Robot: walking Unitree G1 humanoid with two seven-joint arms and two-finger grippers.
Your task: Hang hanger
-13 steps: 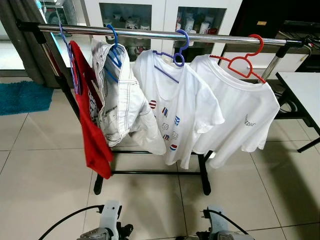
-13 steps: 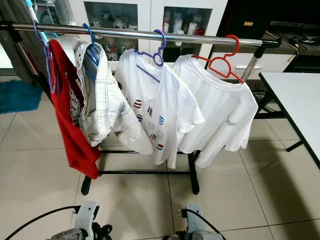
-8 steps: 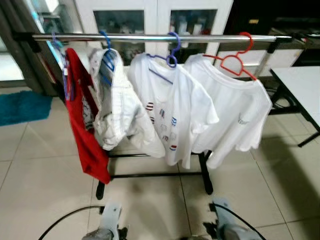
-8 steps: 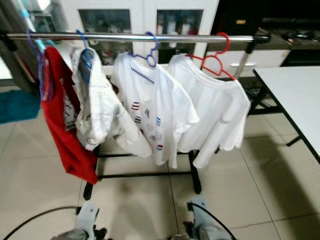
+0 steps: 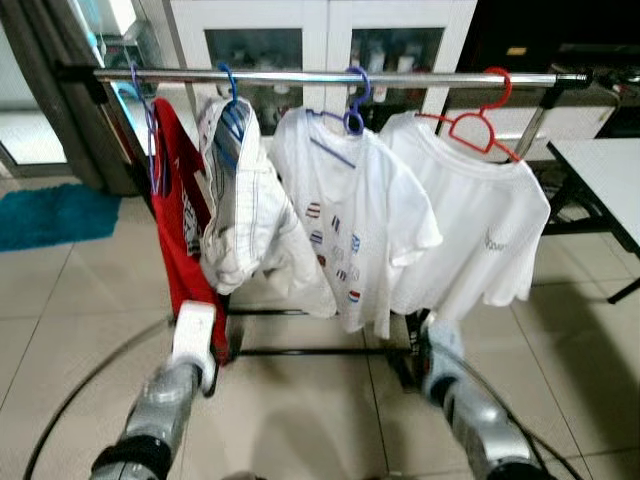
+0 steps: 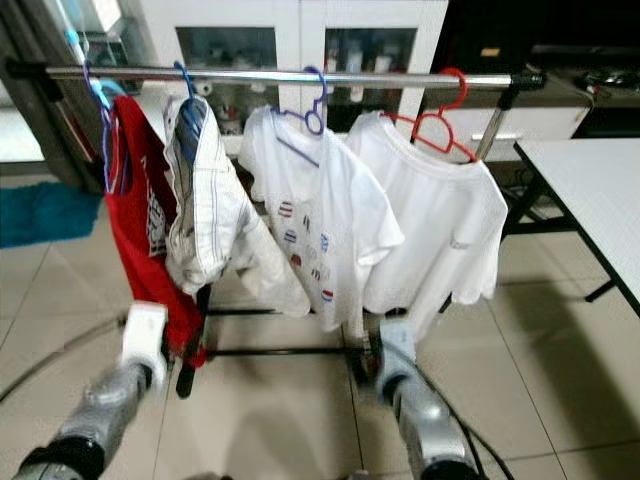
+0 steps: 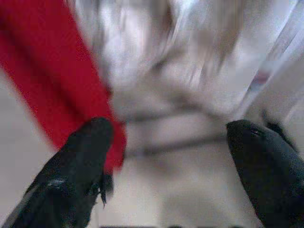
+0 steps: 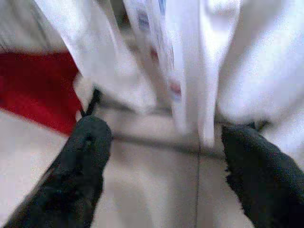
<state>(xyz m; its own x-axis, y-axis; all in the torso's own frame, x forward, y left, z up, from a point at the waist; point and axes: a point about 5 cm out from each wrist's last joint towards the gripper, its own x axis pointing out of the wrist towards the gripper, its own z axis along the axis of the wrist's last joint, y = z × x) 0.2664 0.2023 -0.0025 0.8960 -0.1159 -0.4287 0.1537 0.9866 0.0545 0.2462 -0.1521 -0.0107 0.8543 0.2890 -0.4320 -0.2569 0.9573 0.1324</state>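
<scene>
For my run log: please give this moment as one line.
rail: four hung garments | left tool: open, empty | right tool: open, empty

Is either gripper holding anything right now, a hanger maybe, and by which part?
Nothing is held. The left gripper and right gripper both have their fingers spread wide, with only floor and clothes beyond.

Silver arms [image 5: 160,410], white wrist block [image 5: 193,332], black cables [image 5: 60,420]

both arms raised forward, left gripper [image 7: 166,156] and right gripper [image 8: 164,152] fingers spread.
</scene>
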